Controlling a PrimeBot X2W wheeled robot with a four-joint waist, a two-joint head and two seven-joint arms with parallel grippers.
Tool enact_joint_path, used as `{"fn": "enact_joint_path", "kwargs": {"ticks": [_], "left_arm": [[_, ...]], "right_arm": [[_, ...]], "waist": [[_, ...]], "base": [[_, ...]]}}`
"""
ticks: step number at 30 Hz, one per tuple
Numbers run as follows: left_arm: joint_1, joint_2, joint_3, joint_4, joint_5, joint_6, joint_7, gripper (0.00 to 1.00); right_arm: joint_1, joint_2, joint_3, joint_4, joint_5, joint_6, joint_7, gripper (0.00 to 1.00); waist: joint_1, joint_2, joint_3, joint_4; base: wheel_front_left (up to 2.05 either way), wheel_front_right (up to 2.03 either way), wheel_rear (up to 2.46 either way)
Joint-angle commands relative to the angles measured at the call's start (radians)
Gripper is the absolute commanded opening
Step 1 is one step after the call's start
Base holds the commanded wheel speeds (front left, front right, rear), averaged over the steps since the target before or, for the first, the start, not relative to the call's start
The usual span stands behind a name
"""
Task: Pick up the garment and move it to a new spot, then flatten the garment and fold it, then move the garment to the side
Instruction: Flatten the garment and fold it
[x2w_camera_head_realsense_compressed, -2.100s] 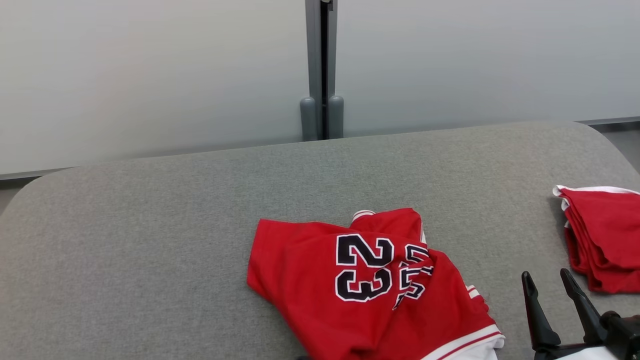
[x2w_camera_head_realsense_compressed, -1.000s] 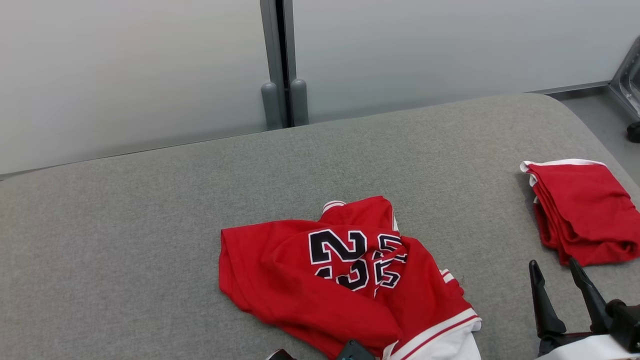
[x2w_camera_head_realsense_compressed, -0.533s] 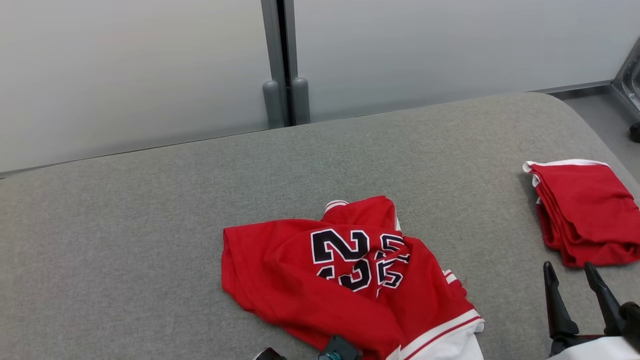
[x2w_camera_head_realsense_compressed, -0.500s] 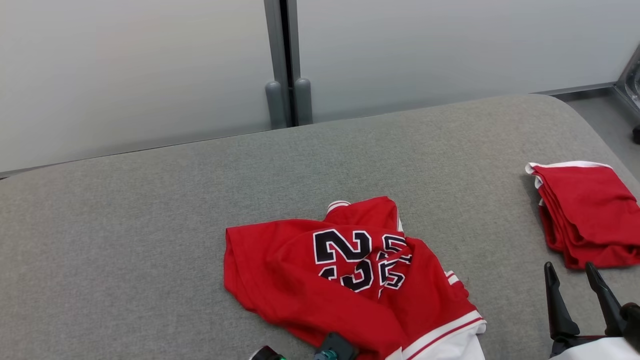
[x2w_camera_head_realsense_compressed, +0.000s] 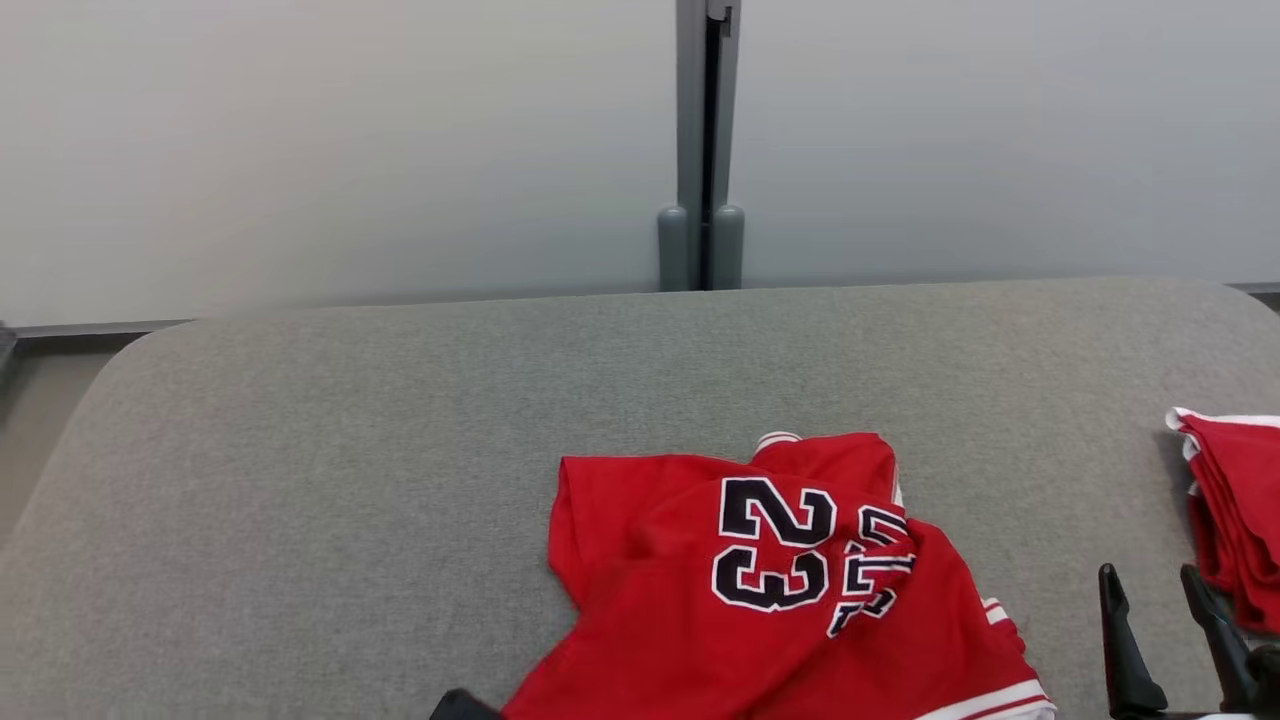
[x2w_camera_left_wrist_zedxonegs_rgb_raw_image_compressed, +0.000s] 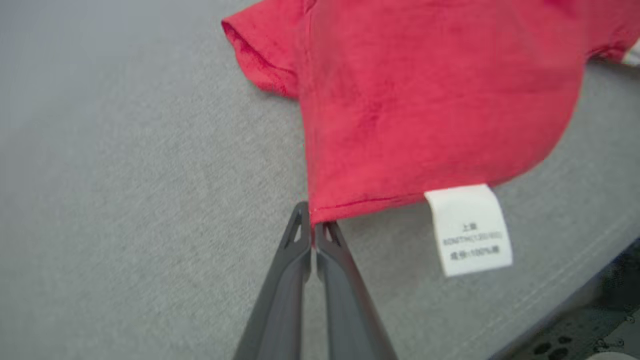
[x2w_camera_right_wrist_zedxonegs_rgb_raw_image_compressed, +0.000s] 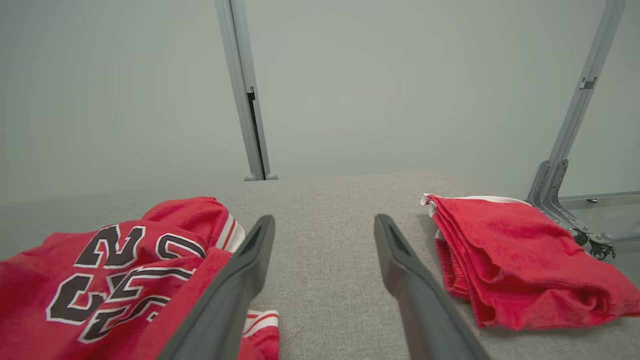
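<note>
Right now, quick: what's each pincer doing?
Left pincer: shut, pinching a hem corner of the jersey.
Right pincer: open, holding nothing.

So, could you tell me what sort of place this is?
Probably a lab or test room set up for folding practice rather than a home: a grey fabric-covered table, bare pale wall panels joined by a metal post, and a crumpled red jersey plus a folded red garment.
</note>
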Motion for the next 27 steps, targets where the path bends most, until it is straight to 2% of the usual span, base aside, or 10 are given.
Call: {"fn": "enact_joint_path", "kwargs": {"ticks": [1,5,7,8,9,10,13,20,24,27], "left_arm": [[0.035,0.022,0.007,-0.016,-0.009,0.033,0.005,0.0],[0.101,0.052,0.027,0.0,-0.019,0.109,-0.016,0.0],[0.14,0.036,0.039,0.015,-0.051,0.112,-0.044,0.04],[0.149,0.027,0.052,0.019,-0.06,0.114,-0.064,0.29],[0.153,0.024,0.066,0.028,-0.066,0.121,-0.085,0.96],[0.16,0.021,0.074,0.039,-0.073,0.123,-0.102,1.0],[0.211,0.019,0.119,0.047,-0.123,0.142,-0.139,1.0],[0.228,0.134,0.247,-0.097,-0.167,0.231,-0.177,1.0],[0.082,0.114,0.236,-0.162,-0.121,0.168,-0.14,1.0],[-0.06,0.02,0.183,-0.128,-0.094,0.084,-0.07,1.0]], "right_arm": [[0.004,0.0,0.004,0.004,-0.006,0.0,0.0,1.0],[0.003,0.003,0.017,0.01,-0.002,0.0,0.0,1.0],[0.001,-0.001,0.024,0.014,-0.001,0.0,0.0,1.0],[-0.001,-0.003,0.026,0.014,0.001,0.0,0.0,1.0],[-0.005,-0.006,0.031,0.013,0.003,0.0,0.0,1.0],[-0.008,-0.01,0.034,0.013,0.005,0.0,0.0,1.0],[-0.019,-0.023,0.04,0.012,0.006,0.0,0.0,1.0],[-0.031,-0.043,0.036,-0.008,0.015,0.0,0.0,1.0],[-0.033,-0.043,0.03,-0.005,0.023,0.0,0.0,1.0],[-0.046,-0.042,0.039,-0.001,0.029,0.0,0.0,1.0]], "waist": [[0.0,-0.0001,-0.01,0.027],[0.0,-0.0001,-0.006,0.047],[0.0,-0.0001,-0.003,0.049],[0.0,-0.0001,0.0,0.049],[0.0,-0.0001,0.003,0.045],[0.0,-0.0001,0.005,0.041],[0.0,-0.0001,0.01,0.011],[0.0,-0.0001,0.034,-0.07],[0.0,-0.0001,0.053,-0.101],[0.0,-0.0001,0.069,-0.119]], "base": [[0.0,0.0,0.0],[0.0,0.0,0.0],[0.0,0.0,0.0],[0.0,0.0,0.0],[0.0,0.0,0.0],[0.0,0.0,0.0],[0.0,0.0,0.0],[0.0,0.0,0.0],[0.0,0.0,0.0],[0.0,0.0,0.0]]}}
